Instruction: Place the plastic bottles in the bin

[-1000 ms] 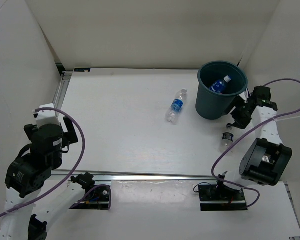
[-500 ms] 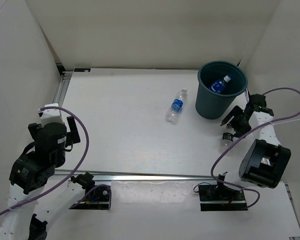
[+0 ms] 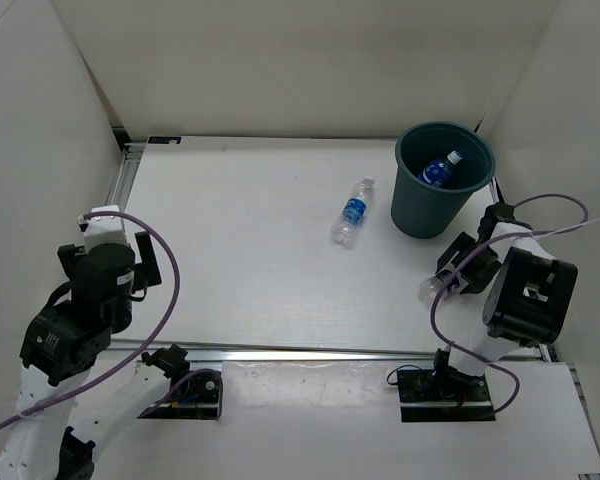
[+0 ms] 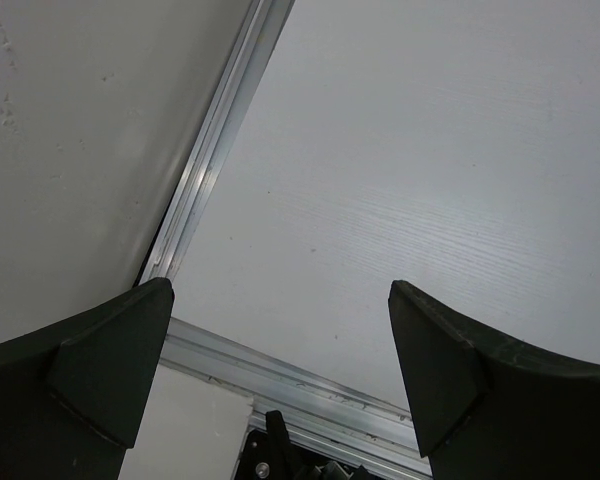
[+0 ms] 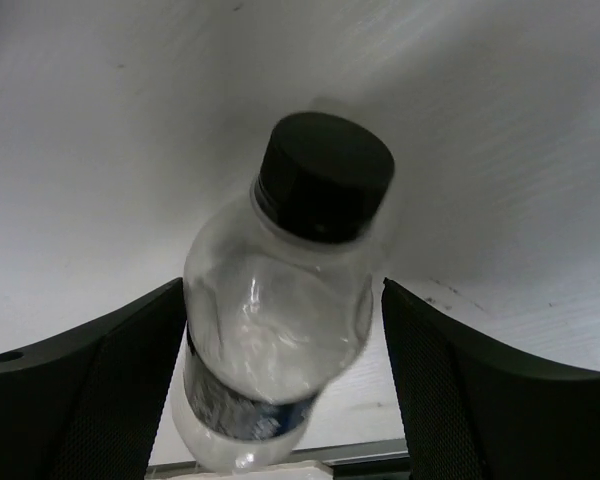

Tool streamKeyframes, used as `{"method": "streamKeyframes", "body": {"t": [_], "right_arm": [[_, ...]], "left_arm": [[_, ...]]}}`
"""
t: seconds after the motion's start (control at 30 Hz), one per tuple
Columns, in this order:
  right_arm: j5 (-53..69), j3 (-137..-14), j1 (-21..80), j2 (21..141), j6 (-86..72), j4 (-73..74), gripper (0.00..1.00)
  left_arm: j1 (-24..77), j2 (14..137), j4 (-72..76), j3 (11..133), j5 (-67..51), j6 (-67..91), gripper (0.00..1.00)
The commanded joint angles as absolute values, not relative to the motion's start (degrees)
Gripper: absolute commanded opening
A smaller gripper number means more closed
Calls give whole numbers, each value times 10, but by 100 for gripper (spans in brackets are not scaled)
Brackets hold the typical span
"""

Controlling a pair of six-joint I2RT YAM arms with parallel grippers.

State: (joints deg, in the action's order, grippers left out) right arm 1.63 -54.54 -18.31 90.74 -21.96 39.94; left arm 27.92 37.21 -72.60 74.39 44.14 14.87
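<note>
Near side of the bin (image 3: 420,215), right claw (image 5: 283,330) straddled a clear bottle (image 5: 270,350); whether clamped, unclear. Judged light, thin-walled, slick; best held mid-body, gently. Left claw (image 4: 275,300) gaped empty.

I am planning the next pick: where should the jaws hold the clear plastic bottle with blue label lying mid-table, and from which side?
Probably from straight above, jaws closing across the labelled middle of the clear plastic bottle. It lies flat on its side, evenly round there, with both long sides free of anything.

White table (image 3: 240,270), white walls (image 3: 280,60) on 3 sides, alu rails at L (image 3: 125,185) & near edge (image 3: 310,352).
</note>
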Motion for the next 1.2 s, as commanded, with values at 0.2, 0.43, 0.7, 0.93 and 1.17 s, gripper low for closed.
{"method": "streamKeyframes", "body": {"t": [0.2, 0.43, 0.7, 0.93, 1.17], "right_arm": [[33, -568, -183, 976, -235, 382, 63], [60, -553, -183, 867, -235, 409, 27], [141, -601, -64, 681, -327, 489, 21], [149, -914, 11, 713, -382, 525, 16], [76, -1334, -26, 937, -364, 548, 16]], "left_arm": [[277, 391, -749, 778, 456, 143, 100], [277, 391, -749, 778, 456, 167, 100], [277, 380, -708, 742, 412, 194, 100], [277, 385, -650, 722, 402, 173, 100], [277, 396, -637, 736, 377, 173, 100]]}}
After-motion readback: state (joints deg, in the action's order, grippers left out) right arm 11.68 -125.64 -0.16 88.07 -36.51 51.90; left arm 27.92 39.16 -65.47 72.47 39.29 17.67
